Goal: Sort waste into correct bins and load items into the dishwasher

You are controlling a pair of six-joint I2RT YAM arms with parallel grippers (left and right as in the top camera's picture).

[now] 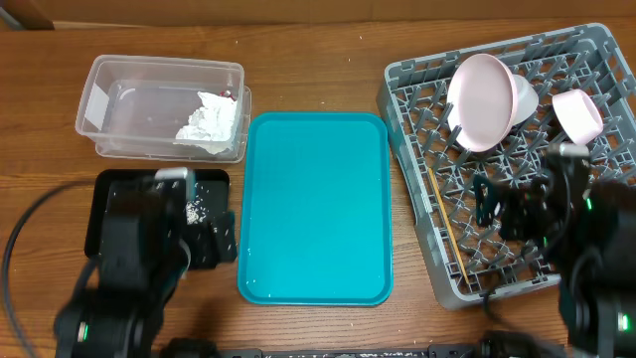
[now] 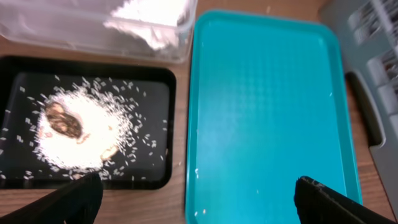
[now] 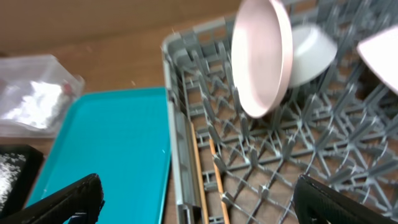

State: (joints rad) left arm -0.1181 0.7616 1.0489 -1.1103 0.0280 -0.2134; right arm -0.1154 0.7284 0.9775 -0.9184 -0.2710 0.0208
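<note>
The left fingers (image 2: 74, 199) stand wide apart and hold nothing. They hang over the black tray (image 1: 99, 214), which lies just left of the teal tray (image 1: 318, 209). In the black tray is a heap of rice (image 2: 93, 146) with the brown scrap (image 2: 62, 122) on top, and loose grains are spread around it. Behind it, at the far left corner of the teal tray, stands the tub (image 1: 109, 109), with the napkin (image 1: 209, 124) and the red wrapper (image 1: 228, 95) inside.

The right fingers (image 3: 68, 199) are also wide apart and empty. They hang over the rack (image 1: 397, 80), which stands just right of the teal tray. The plate (image 1: 482, 99) leans between the pegs at the far side, one bowl (image 1: 522, 97) is behind it and a second bowl (image 1: 578, 112) is further right. The chopsticks (image 1: 449, 224) lie on the rack floor along the side nearest the teal tray. I cannot find the cup.

The teal tray is bare except for some pale specks, too small to say if they are rice. I judge the sorting is not finished and the step now is to reach down into the black tray with the left fingers. To do it well, the left arm should go straight down. Then the left fingers do not push the black tray and scatter the grains.
</note>
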